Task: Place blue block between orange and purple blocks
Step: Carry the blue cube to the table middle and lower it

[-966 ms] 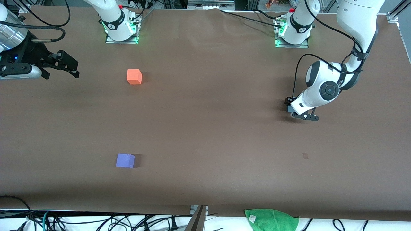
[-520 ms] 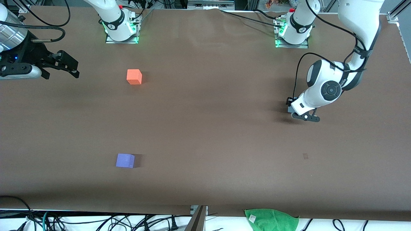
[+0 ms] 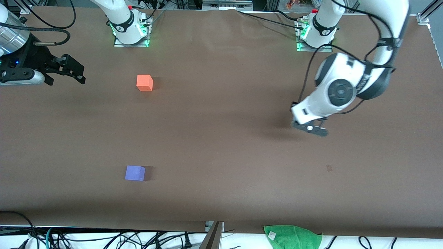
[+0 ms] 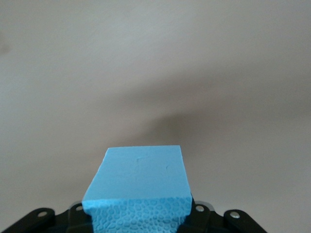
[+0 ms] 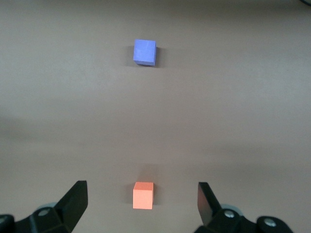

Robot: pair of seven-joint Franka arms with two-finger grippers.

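Here the blue block [image 4: 138,182] sits clamped in the left gripper [image 3: 309,127], which hangs in the air over bare table [image 3: 221,138] toward the left arm's end, well apart from the orange block [image 3: 144,82]; the left wrist view shows the cube's pale top face filling the space between the jaws, with nothing but brown surface below it. That grip looks firm and centred, which suits a carry across the table rather than a push. Taking the orange block as the mark, the purple block [image 3: 135,173] stands well nearer to the front camera than it and almost in line with it, both toward the right arm's end, and the stretch of table between the two is bare. That gap is, in my judgement, where the carried cube has to go, so most of the travel remains. The right gripper [image 3: 71,71] waits with its jaws spread wide and holding nothing, high over the table near the orange block; its wrist view looks down on both cubes, orange [image 5: 143,195] and purple [image 5: 145,52].
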